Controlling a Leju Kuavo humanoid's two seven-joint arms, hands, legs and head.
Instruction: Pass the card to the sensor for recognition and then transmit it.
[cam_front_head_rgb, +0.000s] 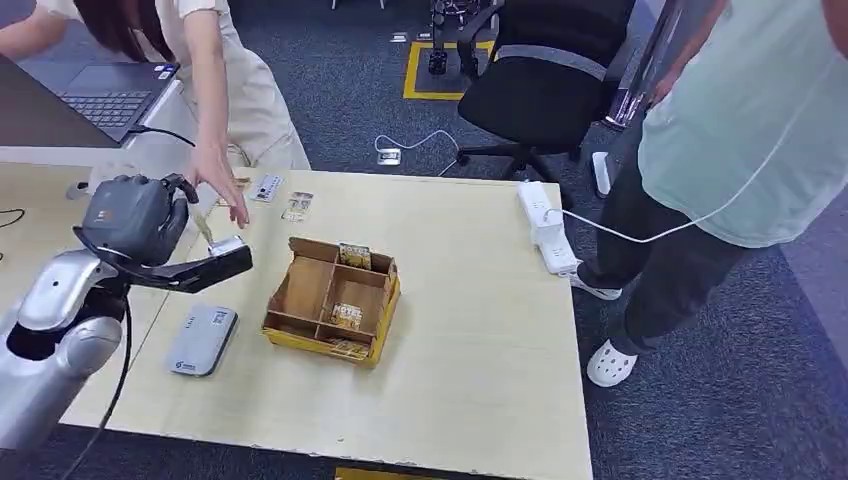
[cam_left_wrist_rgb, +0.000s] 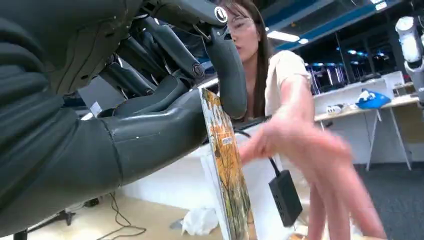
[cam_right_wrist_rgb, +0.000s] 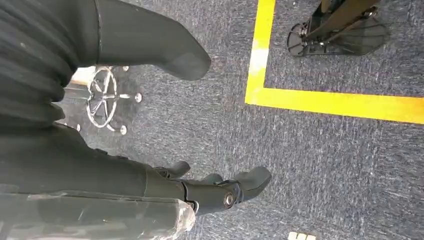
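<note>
My left hand (cam_front_head_rgb: 138, 216) is raised over the table's left side and pinches an orange printed card (cam_left_wrist_rgb: 229, 170) on edge between its thumb and a finger. The same card (cam_front_head_rgb: 206, 229) pokes out as a thin strip beside the hand. A person's hand (cam_front_head_rgb: 222, 180) reaches toward the card with fingers spread (cam_left_wrist_rgb: 300, 145), close to it; contact cannot be told. The grey flat sensor (cam_front_head_rgb: 202, 340) lies on the table below my left arm. My right hand (cam_right_wrist_rgb: 200, 187) hangs over the blue carpet, fingers apart, holding nothing.
A yellow cardboard box (cam_front_head_rgb: 300, 290) with compartments holding cards stands mid-table. Loose cards (cam_front_head_rgb: 297, 206) and a small white device (cam_front_head_rgb: 267, 187) lie near the far edge. A power strip (cam_front_head_rgb: 545, 225) sits at the right edge beside a second person (cam_front_head_rgb: 730, 130). A laptop (cam_front_head_rgb: 110, 95) is far left.
</note>
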